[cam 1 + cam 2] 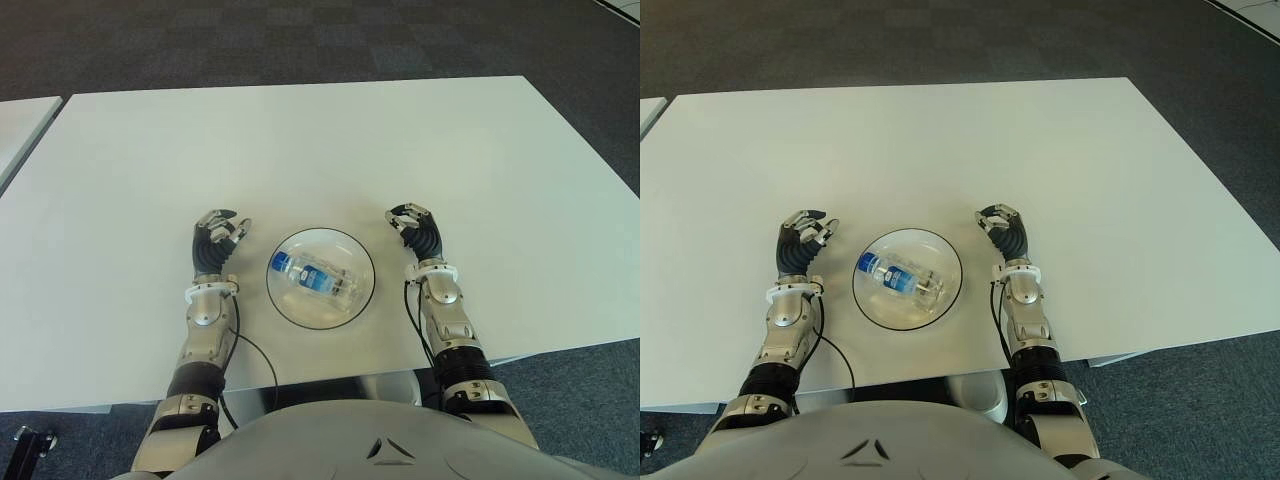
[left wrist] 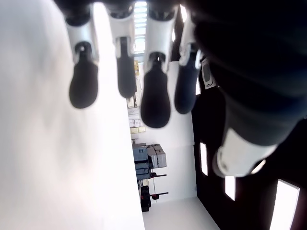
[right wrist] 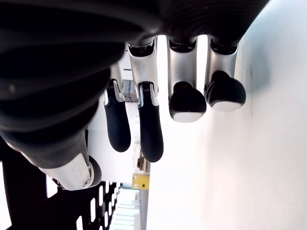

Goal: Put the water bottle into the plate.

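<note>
An office or lab: plain white table (image 1: 300, 140) on dark carpet tiles (image 1: 300, 40)

The clear plastic water bottle (image 1: 316, 279) with its glossy blue-and-white label lies in the round white plate (image 1: 289, 305) — of what material, I cannot tell — whose dark rim glints at centre frame. Beneath is the smooth, matt white table (image 1: 300, 150). The left hand (image 1: 217, 240) and right hand (image 1: 415, 231) pair matt black finger pads with satin silver metal-look segments.
</note>
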You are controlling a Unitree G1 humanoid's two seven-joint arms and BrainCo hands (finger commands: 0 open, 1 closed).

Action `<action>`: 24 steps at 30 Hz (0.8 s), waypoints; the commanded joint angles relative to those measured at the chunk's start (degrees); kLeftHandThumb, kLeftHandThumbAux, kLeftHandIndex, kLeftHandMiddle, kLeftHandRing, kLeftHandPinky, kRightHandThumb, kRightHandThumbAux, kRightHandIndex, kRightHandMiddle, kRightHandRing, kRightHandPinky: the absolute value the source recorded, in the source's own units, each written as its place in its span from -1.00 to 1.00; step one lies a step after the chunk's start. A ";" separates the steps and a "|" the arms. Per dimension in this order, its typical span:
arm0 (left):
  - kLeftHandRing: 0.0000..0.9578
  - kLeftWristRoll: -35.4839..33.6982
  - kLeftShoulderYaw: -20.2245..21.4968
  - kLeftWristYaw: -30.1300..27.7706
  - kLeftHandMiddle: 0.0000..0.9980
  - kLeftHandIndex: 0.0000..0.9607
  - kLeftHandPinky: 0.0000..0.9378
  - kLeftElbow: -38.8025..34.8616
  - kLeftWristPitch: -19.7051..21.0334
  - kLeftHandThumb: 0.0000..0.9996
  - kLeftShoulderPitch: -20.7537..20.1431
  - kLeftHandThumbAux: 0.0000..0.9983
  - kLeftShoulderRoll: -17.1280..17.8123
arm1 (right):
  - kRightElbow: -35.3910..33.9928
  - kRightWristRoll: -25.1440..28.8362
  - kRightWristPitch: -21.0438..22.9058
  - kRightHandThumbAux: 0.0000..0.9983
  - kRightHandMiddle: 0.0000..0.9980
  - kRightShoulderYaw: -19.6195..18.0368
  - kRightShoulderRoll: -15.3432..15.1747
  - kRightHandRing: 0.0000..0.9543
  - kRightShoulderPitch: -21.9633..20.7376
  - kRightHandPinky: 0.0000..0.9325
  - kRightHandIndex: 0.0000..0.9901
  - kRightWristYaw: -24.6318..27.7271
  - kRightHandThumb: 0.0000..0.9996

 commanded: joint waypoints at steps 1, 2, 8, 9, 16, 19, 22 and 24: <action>0.43 0.35 -0.08 0.04 0.41 -0.09 0.43 1.54 -0.27 0.41 -0.33 0.43 0.42 | -0.20 0.46 0.91 0.36 -0.02 0.04 0.12 0.82 0.55 0.85 -0.09 0.10 0.69; 0.43 0.32 -0.10 -0.07 0.41 -0.09 0.43 1.67 -0.41 0.41 -0.35 0.43 0.47 | -0.24 0.46 0.93 0.36 -0.02 0.04 0.13 0.82 0.57 0.85 -0.09 0.10 0.69; 0.43 -0.06 -0.20 -0.86 0.40 -0.09 0.41 2.44 -0.97 0.41 -0.43 0.43 0.90 | -0.47 0.36 0.97 0.36 -0.02 0.09 0.15 0.82 0.70 0.85 -0.09 0.01 0.69; 0.43 -0.15 -0.21 -1.04 0.40 -0.09 0.41 2.59 -1.03 0.41 -0.44 0.43 0.99 | -0.51 0.33 0.98 0.36 -0.02 0.10 0.15 0.82 0.72 0.85 -0.09 -0.01 0.69; 0.42 -1.27 -0.10 -2.46 0.40 -0.09 0.41 3.04 -0.82 0.41 -0.10 0.44 1.32 | -0.48 0.28 0.94 0.36 -0.02 0.18 0.07 0.81 0.73 0.85 -0.09 0.08 0.69; 0.43 -1.60 -0.05 -2.76 0.40 -0.09 0.43 3.02 -0.48 0.41 -0.07 0.43 1.34 | -0.51 0.29 0.98 0.36 -0.02 0.19 0.07 0.82 0.74 0.85 -0.09 0.10 0.69; 0.43 -2.06 0.06 -3.16 0.40 -0.09 0.44 3.06 0.21 0.41 0.16 0.43 1.29 | -0.50 0.29 1.27 0.36 -0.02 0.18 0.08 0.82 0.68 0.86 -0.09 0.07 0.69; 0.43 -2.38 0.16 -3.29 0.40 -0.09 0.43 2.84 1.24 0.42 0.35 0.43 1.21 | -0.59 0.22 1.65 0.36 -0.02 0.19 0.09 0.82 0.65 0.86 -0.09 -0.01 0.69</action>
